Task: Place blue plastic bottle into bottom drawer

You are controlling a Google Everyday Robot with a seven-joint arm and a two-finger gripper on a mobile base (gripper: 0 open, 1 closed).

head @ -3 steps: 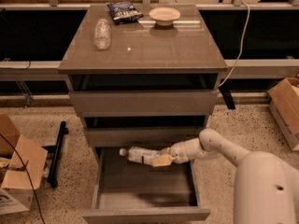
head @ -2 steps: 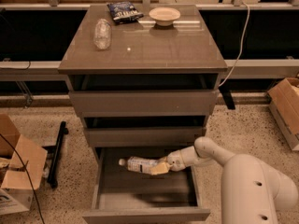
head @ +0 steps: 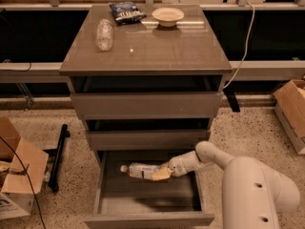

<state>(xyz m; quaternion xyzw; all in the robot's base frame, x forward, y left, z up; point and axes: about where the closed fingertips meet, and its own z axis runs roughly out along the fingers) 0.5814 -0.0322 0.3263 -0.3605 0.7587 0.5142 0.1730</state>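
The grey-brown cabinet (head: pixel 143 56) is filling the middle of my view, its two upper drawers sitting slightly out. My white arm (head: pixel 252 190) is bulking large at the lower right and angling left into the cabinet's base. There the bottom drawer (head: pixel 147 219) is standing pulled wide open, showing its grey box interior. A cardboard box (head: pixel 19 175) is sitting on the speckled floor at the left, and another box (head: pixel 291 111) is resting at the right edge.

Inside the open drawer space I am holding the blue plastic bottle (head: pixel 140 170) on its side, cap pointing left, over the rear half of the drawer floor. I cannot tell whether it is touching that floor. My gripper (head: pixel 162 173) is pinching the bottle's right end between its tan fingers.

On the cabinet top, a clear crinkled bottle (head: pixel 104 34) is lying at the left. A dark snack bag (head: pixel 126 11) and a pale bowl (head: pixel 167 16) are sitting near the back edge.
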